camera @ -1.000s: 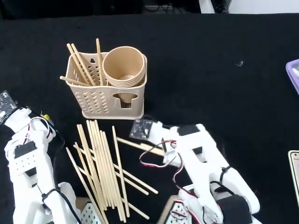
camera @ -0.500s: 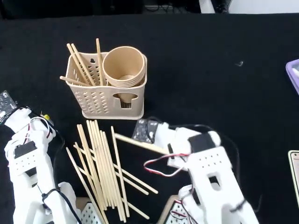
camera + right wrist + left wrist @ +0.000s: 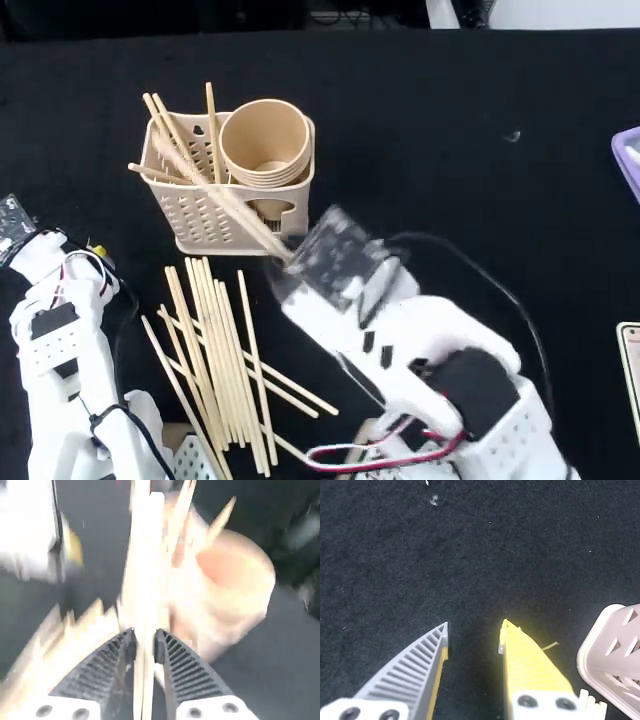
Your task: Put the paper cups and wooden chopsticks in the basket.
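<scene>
A beige slotted basket (image 3: 200, 215) stands at the back left, with a stack of paper cups (image 3: 265, 140) and a few wooden chopsticks (image 3: 170, 135) in it. My right gripper (image 3: 290, 264) (image 3: 145, 632) hovers just in front of the basket, shut on two chopsticks (image 3: 215, 195) (image 3: 146, 555) that slant up across the basket's front toward its far left corner. Several loose chopsticks (image 3: 215, 360) lie in a pile on the black table. My left gripper (image 3: 472, 632) is open over bare table; the left arm (image 3: 55, 330) stands at the left edge.
A purple tray (image 3: 628, 155) pokes in at the right edge, and a flat pale object (image 3: 630, 375) lies lower on that edge. A pale perforated corner (image 3: 612, 655) sits close to my left gripper. Open black table stretches right of the basket.
My right arm lifted two chopsticks off the table and swung them up and left toward the basket. The left arm stayed still.
</scene>
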Motion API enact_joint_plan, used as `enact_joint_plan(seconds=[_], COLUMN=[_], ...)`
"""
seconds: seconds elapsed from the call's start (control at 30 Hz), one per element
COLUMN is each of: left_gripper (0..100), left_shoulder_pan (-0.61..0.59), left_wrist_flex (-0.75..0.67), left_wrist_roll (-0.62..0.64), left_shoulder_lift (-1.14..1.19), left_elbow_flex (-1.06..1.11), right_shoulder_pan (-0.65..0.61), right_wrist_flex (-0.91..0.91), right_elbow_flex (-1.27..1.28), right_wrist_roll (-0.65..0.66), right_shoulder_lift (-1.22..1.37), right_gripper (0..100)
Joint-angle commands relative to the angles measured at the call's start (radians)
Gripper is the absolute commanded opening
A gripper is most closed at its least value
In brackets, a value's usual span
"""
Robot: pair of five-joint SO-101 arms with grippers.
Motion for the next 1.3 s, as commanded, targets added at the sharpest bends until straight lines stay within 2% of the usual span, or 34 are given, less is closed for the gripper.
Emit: enact_joint_plan(seconds=[0.0, 0.2, 0.5, 0.73, 1.17, 1.27], left_gripper=[17, 17, 17, 17, 17, 17], left_shoulder_pan=[-0.008, -0.008, -0.008, -0.008, -0.008, -0.008], left_wrist_flex=[-0.015, -0.015, -0.015, -0.015, -0.015, -0.015], left_wrist_roll=[0.000, 0.000, 0.000, 0.000, 0.000, 0.000], left_shoulder_lift=[-0.012, -0.012, -0.012, -0.012, -0.014, -0.014], left_elbow_flex=[-0.008, -0.008, -0.008, -0.008, -0.008, -0.008], right_shoulder_pan=[-0.052, -0.052, -0.044, 0.052, 0.057, 0.057], right_wrist_flex=[-0.399, -0.761, -1.014, -1.046, -1.046, -1.043], right_elbow_flex=[-0.093, -0.151, -0.380, -0.519, -0.265, -0.231], right_wrist_roll=[-0.212, -0.311, -0.302, -0.305, -0.302, -0.302], right_shoulder_lift=[0.130, 0.340, 0.680, 0.935, 0.955, 0.911], right_gripper=[1.1, 1.1, 1.1, 1.1, 1.8, 11.3])
